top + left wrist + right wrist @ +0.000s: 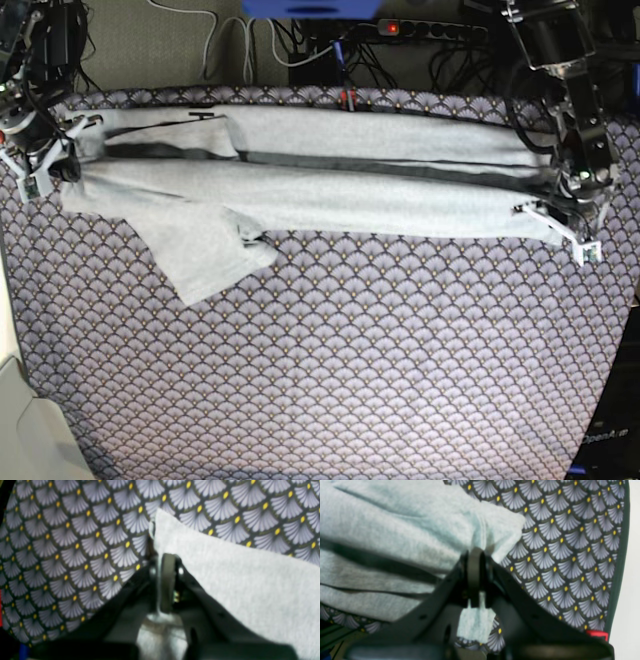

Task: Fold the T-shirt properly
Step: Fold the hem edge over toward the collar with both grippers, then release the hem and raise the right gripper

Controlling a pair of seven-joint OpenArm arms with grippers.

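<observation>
A light grey T-shirt (330, 190) is seen stretched in a long, narrow band across the far part of a surface covered by a fan-scale patterned cloth (350, 370). One end is pinched in the clenched left hand (560, 215), the other in the clenched right hand (50, 165). A sleeve (205, 250) is spread loose on the cloth below the band, nearer the right hand.

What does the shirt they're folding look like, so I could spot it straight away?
Look at the table cloth with the purple-grey fan pattern that covers the whole table. Stretched across its far half, between the two arms, lies the T-shirt, a long band with one sleeve sticking out toward the near left. It is plain light grey, the only unpatterned fabric there.
</observation>
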